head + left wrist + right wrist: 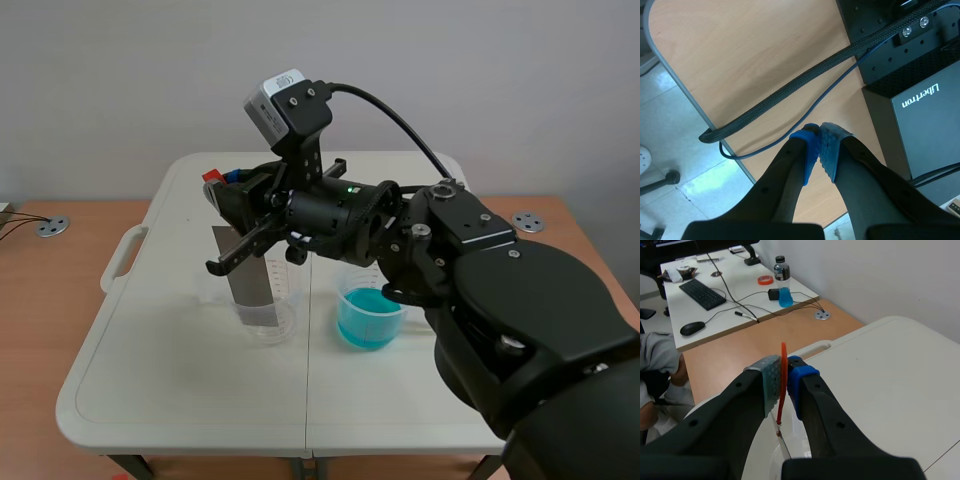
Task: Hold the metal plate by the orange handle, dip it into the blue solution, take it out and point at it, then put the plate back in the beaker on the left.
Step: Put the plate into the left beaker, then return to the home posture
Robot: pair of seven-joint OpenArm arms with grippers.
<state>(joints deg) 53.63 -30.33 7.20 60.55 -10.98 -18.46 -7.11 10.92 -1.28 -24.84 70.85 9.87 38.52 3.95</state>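
My right gripper (225,186) is above the left beaker (268,312), shut on the thin orange handle (211,176) of the grey metal plate (243,272). The plate stands upright with its lower end inside that clear beaker. In the right wrist view the orange handle (784,352) is pinched between the right gripper's (784,372) pads, and the plate's edge (782,439) hangs below. A beaker of blue solution (367,318) stands just to the right. My left gripper (819,134) is shut on nothing, off the table over a wooden desk.
Both beakers stand on a white folding table (180,400). Near the left gripper are a braided cable (790,95) and a black box (925,125). Beyond the table a desk carries a keyboard (702,294) and a bottle (783,282); a person's sleeve (657,355) shows beside it.
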